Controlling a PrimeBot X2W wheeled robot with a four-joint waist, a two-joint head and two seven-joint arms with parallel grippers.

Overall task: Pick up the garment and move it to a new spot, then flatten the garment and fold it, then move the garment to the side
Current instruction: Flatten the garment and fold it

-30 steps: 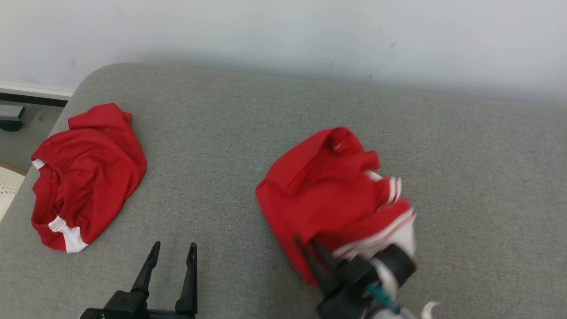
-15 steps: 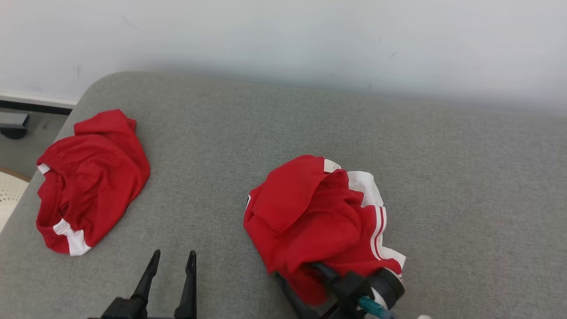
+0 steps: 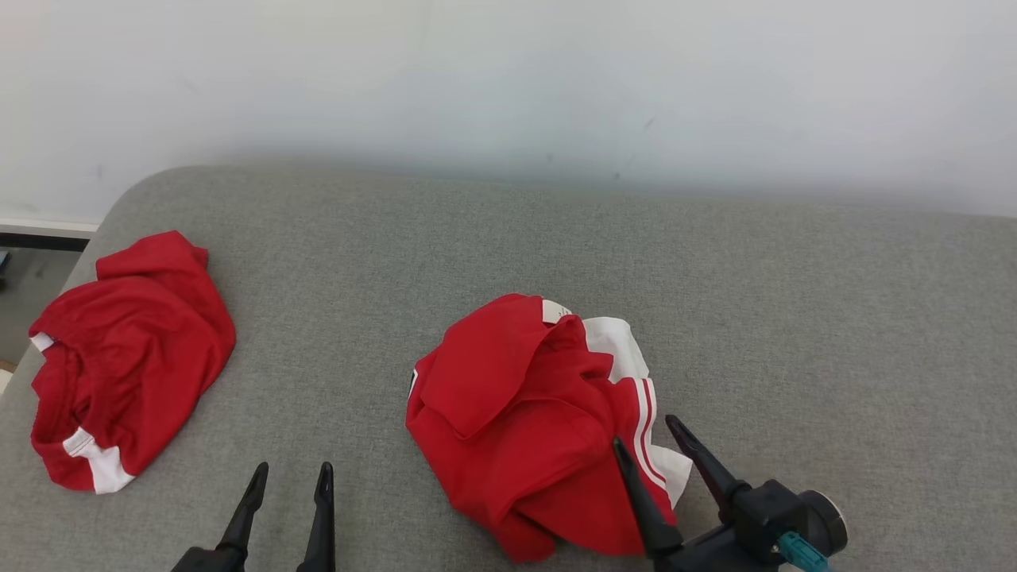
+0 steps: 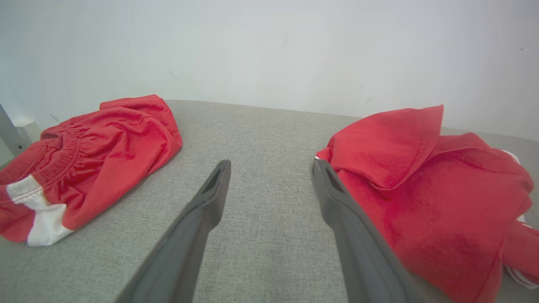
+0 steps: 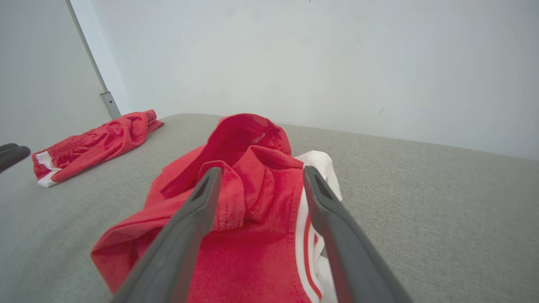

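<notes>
The garment (image 3: 524,413), red with white trim and stripes, lies crumpled in the middle of the grey cushion (image 3: 508,254). It also shows in the left wrist view (image 4: 429,181) and the right wrist view (image 5: 240,210). My right gripper (image 3: 645,433) hovers open over the garment's near right edge, nothing pinched between its fingers; in its own view (image 5: 261,176) the fingers straddle a raised red fold. My left gripper (image 3: 288,475) stands open at the lower left, over bare cushion (image 4: 269,166), just left of the garment.
A second red garment (image 3: 119,357) with white trim lies bunched at the cushion's left edge, also seen in the left wrist view (image 4: 84,155) and the right wrist view (image 5: 92,141). A pale wall (image 3: 508,79) runs behind the cushion. Floor (image 3: 32,278) shows past the left edge.
My right gripper has opened and let go of the garment, which dropped and settled on the cushion. The gripper has drawn back toward the right. The head camera shifted. The left arm kept still.
</notes>
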